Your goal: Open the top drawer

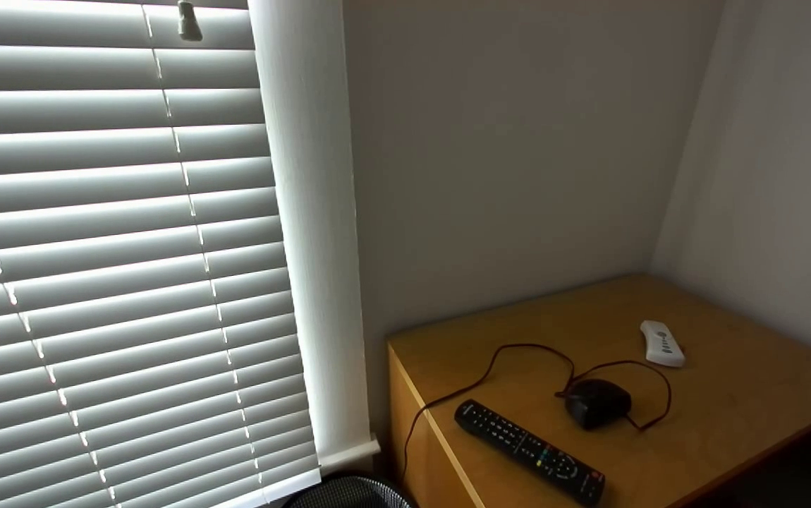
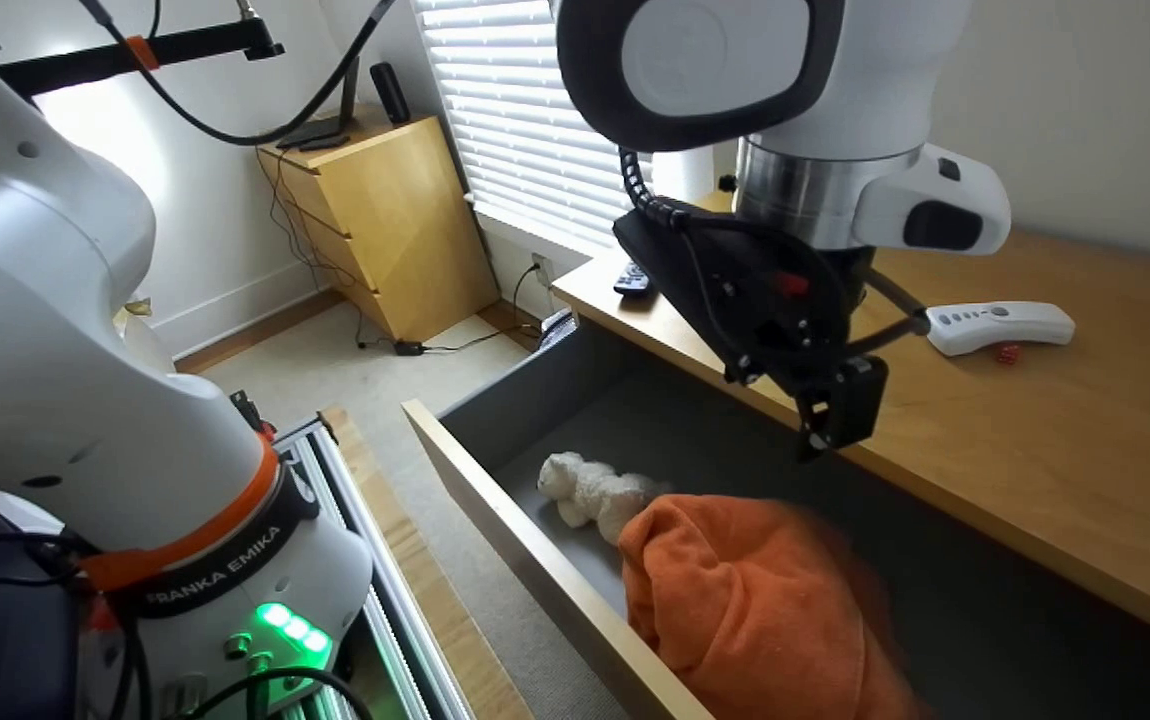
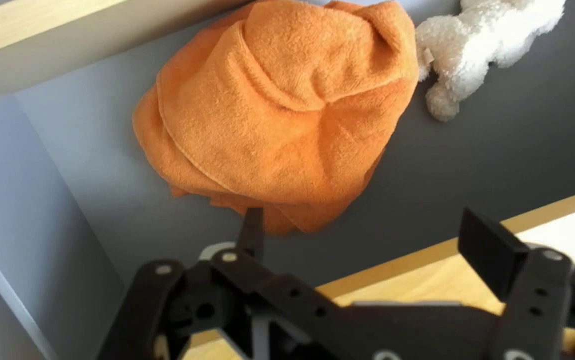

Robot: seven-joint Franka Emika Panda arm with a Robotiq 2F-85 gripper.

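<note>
The top drawer [image 2: 543,572] of a light wood dresser [image 2: 1015,500] stands pulled out in an exterior view, with its grey inside showing. Its front panel also shows at the top left of the wrist view [image 3: 42,25]. A crumpled orange cloth [image 2: 745,600] and a white plush toy [image 2: 595,495] lie inside the drawer. The wrist view also shows the cloth [image 3: 277,110] and the toy [image 3: 482,47]. My gripper [image 3: 361,215] is open and empty, with its fingers wide apart. In an exterior view the gripper [image 2: 840,415] hangs above the drawer near the dresser top's front edge.
On the dresser top lie a black remote [image 1: 529,451], a black corded device [image 1: 596,403], a white controller [image 1: 661,343] and a small red die [image 2: 1007,354]. Window blinds [image 1: 116,247] hang beside the dresser. Another wooden dresser [image 2: 410,225] stands farther back.
</note>
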